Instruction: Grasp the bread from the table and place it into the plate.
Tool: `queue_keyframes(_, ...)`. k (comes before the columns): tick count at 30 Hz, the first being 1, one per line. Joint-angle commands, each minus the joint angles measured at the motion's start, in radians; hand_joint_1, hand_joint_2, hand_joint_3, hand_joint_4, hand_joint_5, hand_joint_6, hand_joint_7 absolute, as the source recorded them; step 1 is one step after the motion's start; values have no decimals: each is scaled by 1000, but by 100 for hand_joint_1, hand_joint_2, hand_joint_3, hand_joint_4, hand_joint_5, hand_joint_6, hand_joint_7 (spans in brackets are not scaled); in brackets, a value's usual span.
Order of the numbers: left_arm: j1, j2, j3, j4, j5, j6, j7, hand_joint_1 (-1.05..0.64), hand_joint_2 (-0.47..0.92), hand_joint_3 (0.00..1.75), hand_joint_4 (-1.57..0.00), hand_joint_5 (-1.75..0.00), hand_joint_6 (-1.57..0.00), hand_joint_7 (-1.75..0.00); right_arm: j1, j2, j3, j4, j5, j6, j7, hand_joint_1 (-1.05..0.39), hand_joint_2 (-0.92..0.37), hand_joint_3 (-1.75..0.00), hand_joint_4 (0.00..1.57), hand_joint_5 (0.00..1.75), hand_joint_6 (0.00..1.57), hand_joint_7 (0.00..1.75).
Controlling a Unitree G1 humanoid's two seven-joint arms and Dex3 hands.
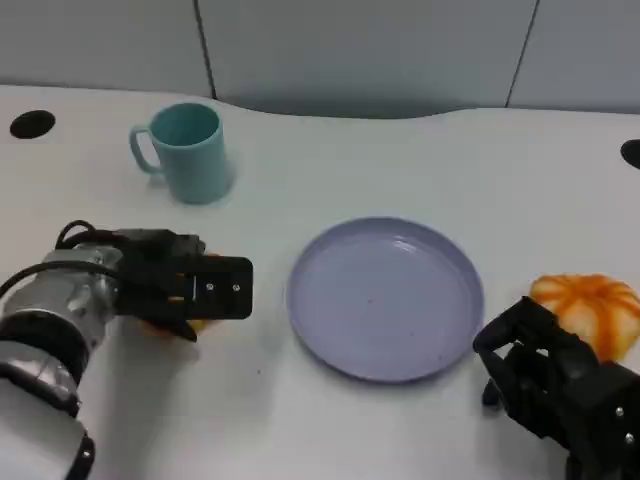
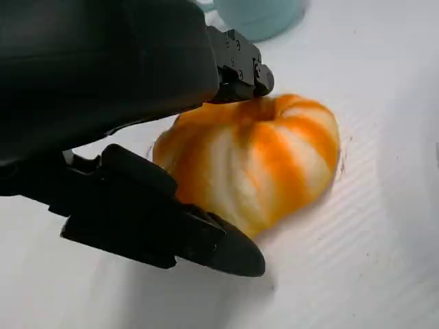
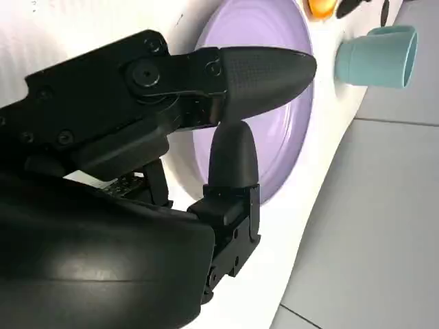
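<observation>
The round lavender plastic plate (image 1: 385, 298) sits mid-table with nothing on it; the teal mug (image 1: 185, 150) stands behind it to the left. The left hand (image 1: 190, 288) has its fingers (image 2: 199, 236) around an orange-and-white striped bun (image 2: 257, 161) resting on the table left of the plate, though I cannot tell whether they grip it. A second striped bun (image 1: 590, 308) lies right of the plate, beside the right hand (image 1: 555, 380), which holds nothing, fingers closed together.

A teal mug (image 1: 185, 150) stands upright on the white table (image 1: 400, 160).
</observation>
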Motion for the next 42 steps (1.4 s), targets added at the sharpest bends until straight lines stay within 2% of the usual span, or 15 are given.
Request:
queue_keyframes(1,-18,-26,-4,33,-16,54,3,-72,80,0,-5,-2,-15,-3,19,-14,-16,-20,16,-15,1,-26,-92,-40,60,175,38,172)
queue_keyframes(9,34,-48,14,45,-59,76,63,-74,74,0,-10,-5,-22,-4,58,-4,-16,-101,19,55,-5,-26,-92,-40,58,175,38,172)
queue_keyframes(13,64,-52,16,48,-72,62,127,-62,72,0,-16,-8,-26,-4,73,-10,-12,-127,8,62,-6,-26,-92,-41,57,175,37,173)
queue_keyframes(15,78,-56,-2,51,-57,64,177,-50,74,1,-23,-11,-34,-6,80,-11,-13,-134,8,56,-5,-26,-92,-41,57,175,37,173)
queue_keyframes(17,91,-59,-14,53,-50,62,226,-40,75,1,-33,-19,-47,-12,84,-9,-14,-140,9,56,-6,-26,-92,-41,59,175,37,174)
queue_keyframes(18,102,-57,-23,53,-43,53,279,-35,75,0,-34,-39,-55,-16,86,-9,-14,-141,7,52,-9,-26,-92,-41,59,175,37,174)
queue_keyframes(19,114,-55,-29,52,-39,43,328,-32,75,0,-31,-69,-53,-42,88,-9,-14,-143,4,51,-11,-26,-92,-41,60,175,38,174)
queue_keyframes(20,121,-54,-33,52,-37,36,361,-29,77,0,-26,-108,-40,-87,89,-9,-14,-144,3,50,-13,-27,-92,-41,61,175,38,175)
queue_keyframes(22,140,-54,-24,54,-45,24,424,-26,80,1,-25,-139,-32,-122,92,-8,-14,-147,4,50,-14,-28,-92,-40,61,175,38,175)
queue_keyframes(24,156,-57,-1,56,-66,13,459,-21,85,2,-35,-166,-30,-161,97,-6,-14,-155,8,57,-13,-28,-92,-41,60,175,38,175)
queue_keyframes(26,165,-55,0,58,-67,5,483,-19,87,2,-39,-172,-29,-171,100,-6,-13,-164,10,65,-10,-29,-92,-41,60,175,38,175)
queue_keyframes(27,169,-53,-8,58,-60,1,498,-21,89,2,-50,-174,-36,-173,102,-7,-13,-168,8,70,-11,-29,-92,-41,59,175,37,174)
queue_keyframes(32,173,-49,-25,60,-52,-7,522,-21,92,5,-72,-175,-55,-175,101,-8,-14,-167,11,69,-7,-30,-92,-41,60,175,37,175)
queue_keyframes(36,175,-52,19,56,-106,-36,491,-21,92,13,-77,-175,-60,-175,103,-6,-11,-169,7,67,-11,-30,-92,-41,60,175,37,175)
queue_keyframes(42,187,-55,167,33,-256,-153,452,-14,87,10,-77,-175,-61,-175,98,2,-4,-168,-7,77,-26,-30,-92,-41,59,175,37,175)
